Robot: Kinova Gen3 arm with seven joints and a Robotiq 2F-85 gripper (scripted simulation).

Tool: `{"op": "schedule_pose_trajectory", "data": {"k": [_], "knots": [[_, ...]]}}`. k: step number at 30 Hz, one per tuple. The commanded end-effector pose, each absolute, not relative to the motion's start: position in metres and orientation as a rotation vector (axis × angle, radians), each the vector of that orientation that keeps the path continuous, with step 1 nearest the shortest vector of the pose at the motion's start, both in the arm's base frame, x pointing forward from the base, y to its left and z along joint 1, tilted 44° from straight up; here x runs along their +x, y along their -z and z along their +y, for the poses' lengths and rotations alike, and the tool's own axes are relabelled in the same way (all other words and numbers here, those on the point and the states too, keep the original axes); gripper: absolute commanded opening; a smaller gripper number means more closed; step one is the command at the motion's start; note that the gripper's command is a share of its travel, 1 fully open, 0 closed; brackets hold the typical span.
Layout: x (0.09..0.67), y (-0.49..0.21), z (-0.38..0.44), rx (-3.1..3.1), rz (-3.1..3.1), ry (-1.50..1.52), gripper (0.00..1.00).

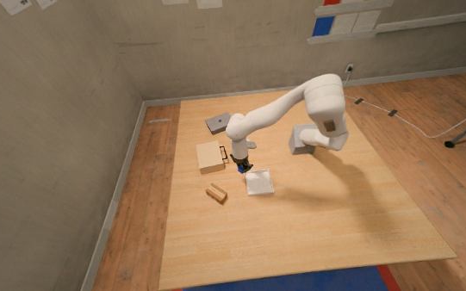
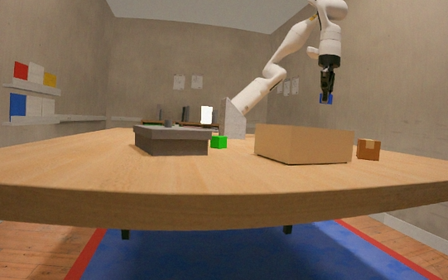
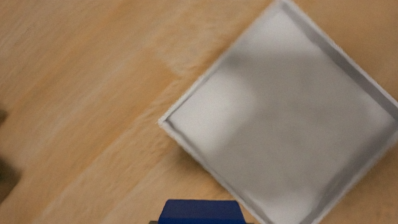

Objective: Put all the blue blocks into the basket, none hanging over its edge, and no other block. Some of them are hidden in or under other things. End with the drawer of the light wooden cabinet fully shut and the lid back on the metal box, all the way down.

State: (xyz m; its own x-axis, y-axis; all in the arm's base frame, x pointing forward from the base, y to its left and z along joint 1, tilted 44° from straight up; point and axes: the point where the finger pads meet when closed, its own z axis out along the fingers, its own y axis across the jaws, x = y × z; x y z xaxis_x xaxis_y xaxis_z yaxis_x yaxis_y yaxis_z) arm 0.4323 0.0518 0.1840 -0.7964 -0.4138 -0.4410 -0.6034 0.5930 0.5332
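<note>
1 blue cube-shaped block (image 1: 241, 170) (image 2: 326, 99) (image 3: 202, 211) was off the table, the shallow white square basket (image 1: 259, 182) (image 3: 295, 115) lay bare inside, the light wooden box-shaped cabinet (image 1: 210, 157) (image 2: 304, 143) stood upright, and the grey metal box (image 1: 222, 130) (image 2: 171, 142) wore its knobbed lid (image 1: 220, 120) (image 2: 174, 131).
</note>
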Motion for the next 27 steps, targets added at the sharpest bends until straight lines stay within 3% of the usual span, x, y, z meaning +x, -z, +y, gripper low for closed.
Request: {"op": "schedule_pose_trajectory", "data": {"k": [1, 27], "knots": [[0.423, -0.187, 0.056, -0.615, 2.676, -1.049, 0.10], [0.386, -0.206, 0.074, 0.707, 2.928, -1.201, 0.10]]}}
